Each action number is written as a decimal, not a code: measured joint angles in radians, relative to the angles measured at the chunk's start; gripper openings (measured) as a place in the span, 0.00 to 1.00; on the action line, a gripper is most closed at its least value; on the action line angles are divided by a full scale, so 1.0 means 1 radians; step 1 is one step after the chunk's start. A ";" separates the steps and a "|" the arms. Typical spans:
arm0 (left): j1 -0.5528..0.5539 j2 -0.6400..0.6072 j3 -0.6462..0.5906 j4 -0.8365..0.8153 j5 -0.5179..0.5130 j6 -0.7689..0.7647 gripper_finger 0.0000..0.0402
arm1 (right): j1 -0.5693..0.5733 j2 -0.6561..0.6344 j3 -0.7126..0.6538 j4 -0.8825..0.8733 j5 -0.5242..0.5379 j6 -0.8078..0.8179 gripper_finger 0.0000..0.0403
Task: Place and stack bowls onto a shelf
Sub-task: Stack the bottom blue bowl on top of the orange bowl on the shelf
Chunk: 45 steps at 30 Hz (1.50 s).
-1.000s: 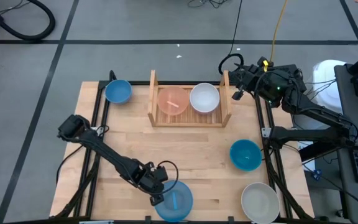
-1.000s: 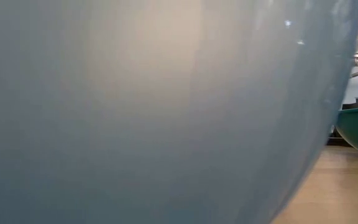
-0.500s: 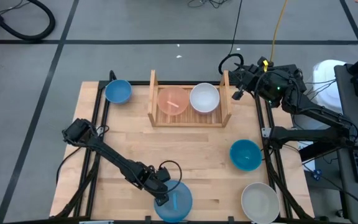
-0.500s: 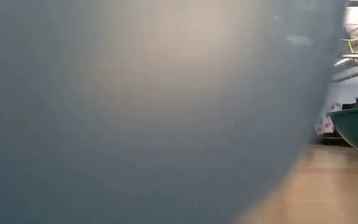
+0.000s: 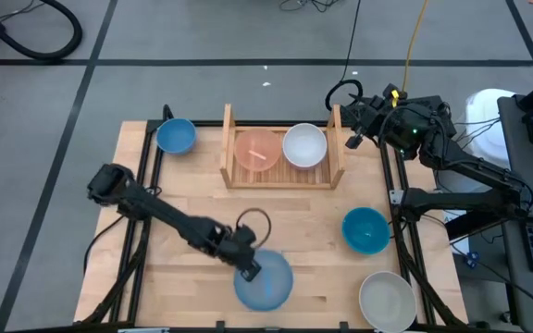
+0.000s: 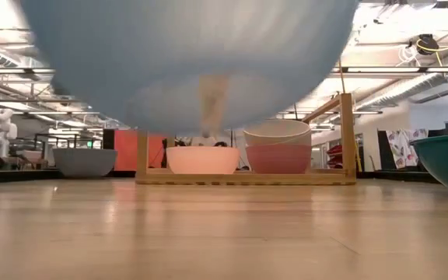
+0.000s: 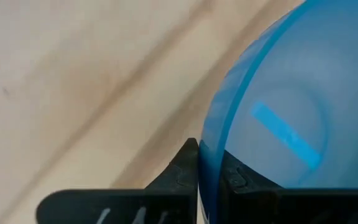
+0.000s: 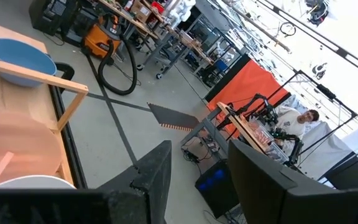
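A smooth, translucent light-blue bowl [image 5: 265, 282] is gripped by its thin rim in the left gripper [image 5: 248, 268], one dark finger [image 7: 182, 171] inside the wall and one outside. In the low view the bowl's rounded underside [image 6: 193, 62] is seen hanging clear above the pale, grained wooden tabletop [image 6: 224, 233]. Half a second ago that view was filled mostly by the bowl; now it has been lifted and carried a little toward the table's middle. The slatted light-wood shelf [image 5: 283, 178] is seen at the far edge, with a peach bowl [image 5: 257, 150] and a white bowl [image 5: 304, 145] side by side in it. The right gripper [image 5: 352, 141] is parked beside the shelf's right board, its fingers [image 8: 157, 174] spread and empty.
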 joint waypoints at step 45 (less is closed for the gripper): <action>1.068 -0.034 0.390 -0.433 0.097 0.956 0.02 | 0.000 0.000 0.000 -0.001 0.004 0.003 0.38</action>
